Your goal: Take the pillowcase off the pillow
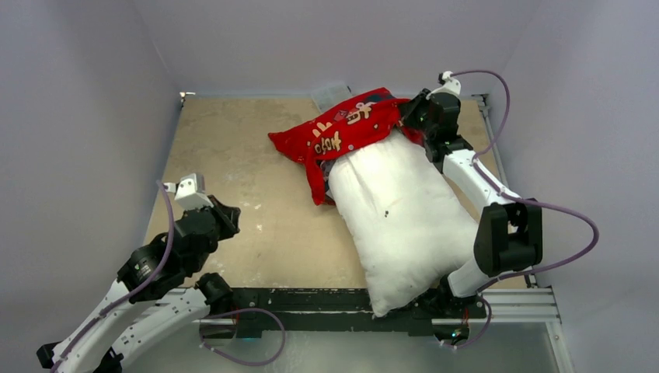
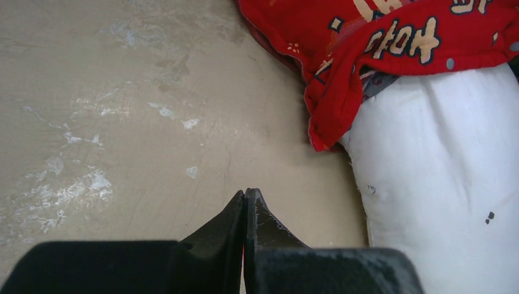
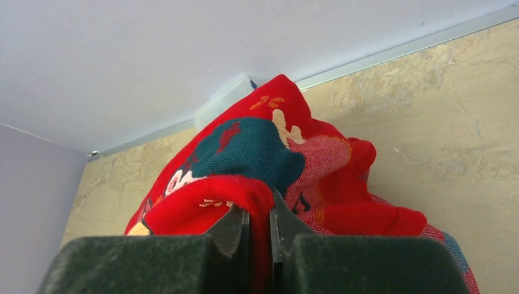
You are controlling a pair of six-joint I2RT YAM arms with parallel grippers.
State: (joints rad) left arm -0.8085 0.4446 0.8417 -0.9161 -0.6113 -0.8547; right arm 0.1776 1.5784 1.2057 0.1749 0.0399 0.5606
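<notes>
The white pillow (image 1: 404, 221) lies slanted across the right half of the table, its near end over the front rail. The red printed pillowcase (image 1: 342, 132) is bunched over its far end only, with a flap hanging down the pillow's left side. My right gripper (image 1: 410, 116) is shut on a fold of the pillowcase (image 3: 245, 196) at the far end, red cloth pinched between the fingers (image 3: 259, 211). My left gripper (image 1: 231, 216) is shut and empty, high over bare table to the left of the pillow (image 2: 440, 184). The pillowcase flap (image 2: 343, 92) shows ahead of it.
The tan tabletop (image 1: 233, 155) is boxed in by grey walls on the left, back and right. A clear plastic box (image 1: 330, 92) sits against the back wall behind the pillowcase. A metal rail (image 1: 311, 303) runs along the front edge.
</notes>
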